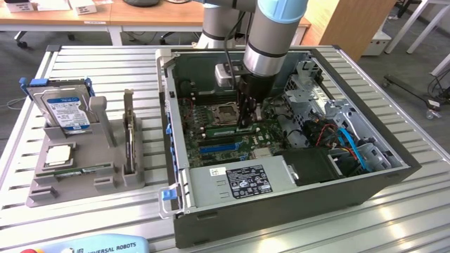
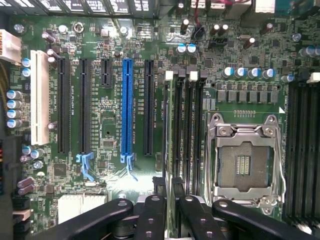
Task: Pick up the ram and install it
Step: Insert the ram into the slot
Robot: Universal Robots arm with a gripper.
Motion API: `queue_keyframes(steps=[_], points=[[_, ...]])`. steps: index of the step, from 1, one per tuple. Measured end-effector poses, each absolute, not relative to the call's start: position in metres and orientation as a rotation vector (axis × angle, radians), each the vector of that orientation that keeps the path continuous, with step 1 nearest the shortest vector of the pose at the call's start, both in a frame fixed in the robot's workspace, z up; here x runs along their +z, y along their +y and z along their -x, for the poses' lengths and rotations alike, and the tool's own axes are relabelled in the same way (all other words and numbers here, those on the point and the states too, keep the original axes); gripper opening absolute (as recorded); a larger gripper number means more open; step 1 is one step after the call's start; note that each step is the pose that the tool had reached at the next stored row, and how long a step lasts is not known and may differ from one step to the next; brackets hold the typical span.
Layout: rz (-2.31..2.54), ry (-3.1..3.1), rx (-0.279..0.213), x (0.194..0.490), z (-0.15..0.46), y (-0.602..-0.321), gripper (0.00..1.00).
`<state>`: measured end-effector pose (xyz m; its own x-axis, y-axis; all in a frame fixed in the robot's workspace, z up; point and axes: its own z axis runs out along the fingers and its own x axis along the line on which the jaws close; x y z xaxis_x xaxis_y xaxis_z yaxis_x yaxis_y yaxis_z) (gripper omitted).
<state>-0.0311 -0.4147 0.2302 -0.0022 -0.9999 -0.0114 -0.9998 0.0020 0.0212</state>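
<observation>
The ram (image 2: 169,125) stands edge-on in a memory slot of the motherboard (image 2: 105,110), just beside the processor socket (image 2: 243,160). My gripper (image 2: 171,195) hangs straight over one end of the stick. Its two black fingers (image 2: 150,215) stand on either side of the thin green edge with a small gap, so the jaws are slightly open and not pressing it. In the exterior view the gripper (image 1: 246,120) reaches down into the open computer case (image 1: 281,174), close to the socket (image 1: 223,112), and covers only one end of the ram.
More empty memory slots (image 2: 300,150) lie past the socket, and expansion slots (image 2: 127,105) on the other side. Outside the case, on the exterior view's left, a grey holder (image 1: 42,192) carries a hard drive (image 1: 67,108), a silver processor chip (image 1: 60,153) and an upright card (image 1: 128,137).
</observation>
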Motion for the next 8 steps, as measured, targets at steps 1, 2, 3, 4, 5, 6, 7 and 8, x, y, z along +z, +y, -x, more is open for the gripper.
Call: queue_keyframes(steps=[1, 2, 3, 4, 5, 6, 7, 8], points=[[-2.214, -2.219, -0.036, 0.232, 0.031, -0.415, 0.19], [-2.214, -2.219, -0.036, 0.235, 0.031, -0.415, 0.19], [-2.214, -2.219, -0.036, 0.237, 0.031, -0.415, 0.19], [-2.214, -2.219, -0.036, 0.239, 0.031, -0.415, 0.19], [-2.214, -2.219, -0.036, 0.241, 0.031, -0.415, 0.19], [-2.214, -2.219, -0.036, 0.243, 0.031, -0.415, 0.19], [-2.214, -2.218, -0.035, 0.245, 0.031, -0.415, 0.19], [-2.214, -2.218, -0.035, 0.248, 0.031, -0.415, 0.19]])
